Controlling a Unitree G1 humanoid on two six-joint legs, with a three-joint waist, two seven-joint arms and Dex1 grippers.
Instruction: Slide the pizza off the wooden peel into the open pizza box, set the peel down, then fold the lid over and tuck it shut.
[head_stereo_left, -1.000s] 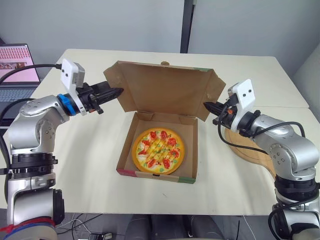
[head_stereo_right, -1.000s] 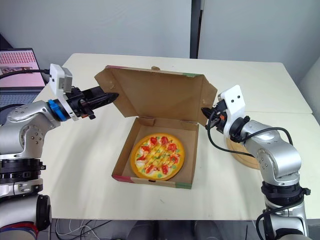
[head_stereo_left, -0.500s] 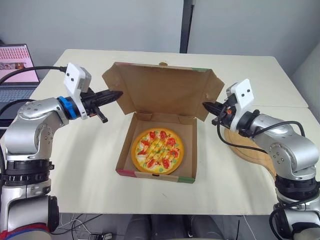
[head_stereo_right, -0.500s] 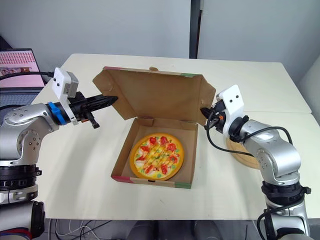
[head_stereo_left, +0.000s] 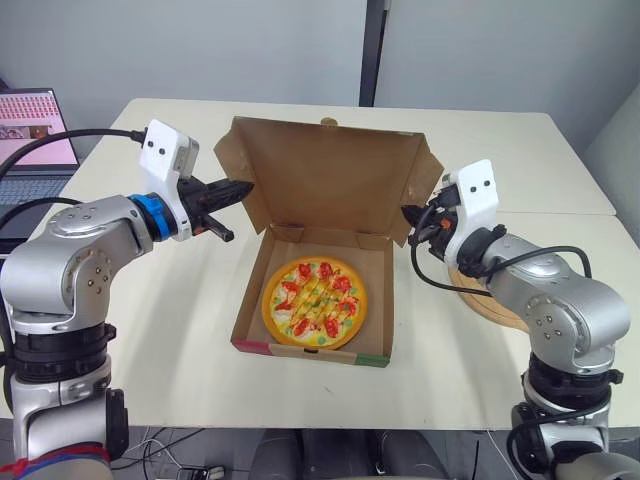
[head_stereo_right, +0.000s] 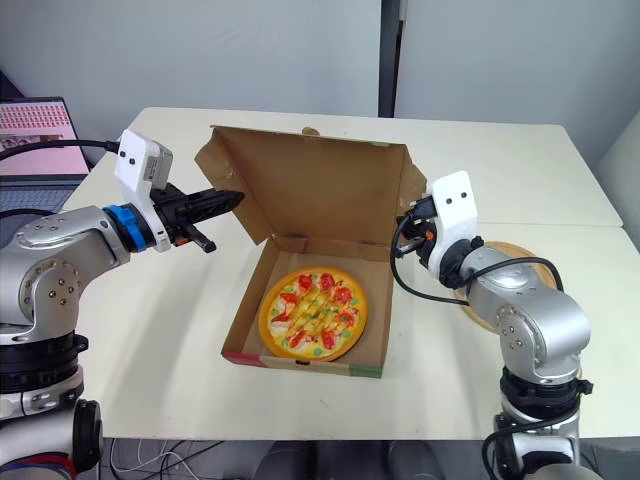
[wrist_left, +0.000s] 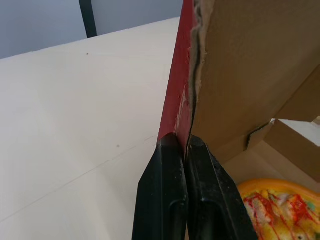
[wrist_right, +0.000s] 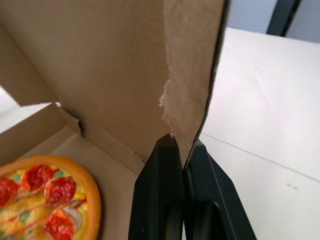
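Gripping the lid (head_stereo_left: 335, 180) by both sides, left pincer (wrist_left: 186, 142) and right pincer (wrist_right: 183, 145) clamped tight, for an even fold. Leaving peel (head_stereo_left: 497, 303) aside, clear of the boxed pizza (head_stereo_left: 316, 301).

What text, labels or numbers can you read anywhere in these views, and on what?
No text here can be read.
On the laptop screen: a pink page with rows of content, too small to read.
On the pizza box lid: faint marks on its red outer face, too blurred to read.
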